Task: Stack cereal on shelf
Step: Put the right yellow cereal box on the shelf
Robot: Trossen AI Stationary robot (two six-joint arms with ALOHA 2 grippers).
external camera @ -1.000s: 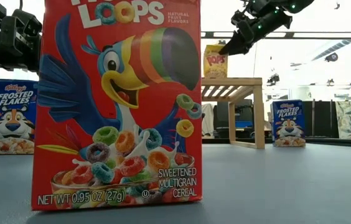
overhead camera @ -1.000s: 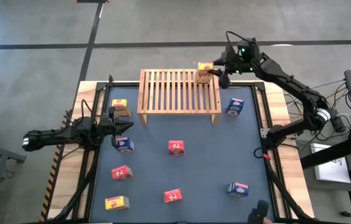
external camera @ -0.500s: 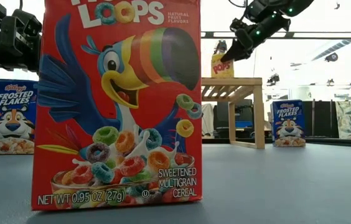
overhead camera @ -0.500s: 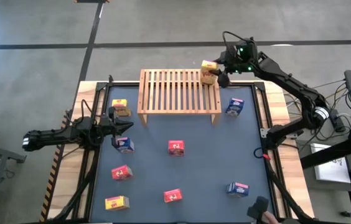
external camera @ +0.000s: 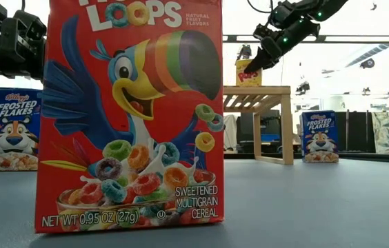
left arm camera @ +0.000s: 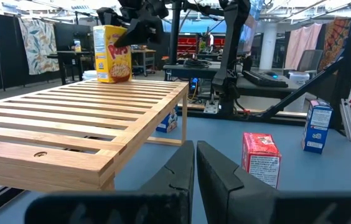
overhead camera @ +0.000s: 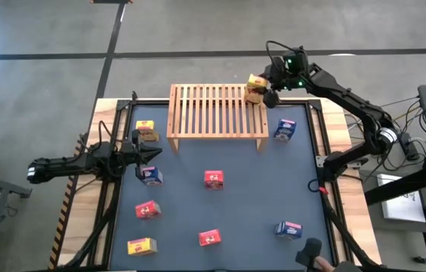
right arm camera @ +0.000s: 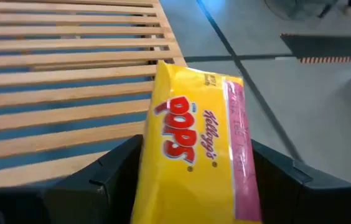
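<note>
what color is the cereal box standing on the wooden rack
Yellow box with red lettering, standing at a corner of the rack; clearest in the right wrist view.

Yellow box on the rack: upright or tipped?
Upright. The yellow box stands on end at the rack's far corner, the right hand open around its top.

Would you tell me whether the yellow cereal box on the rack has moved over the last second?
Yes. In the high view the yellow cereal box has shifted slightly toward the wooden rack's right edge, with the right gripper beside it.
</note>
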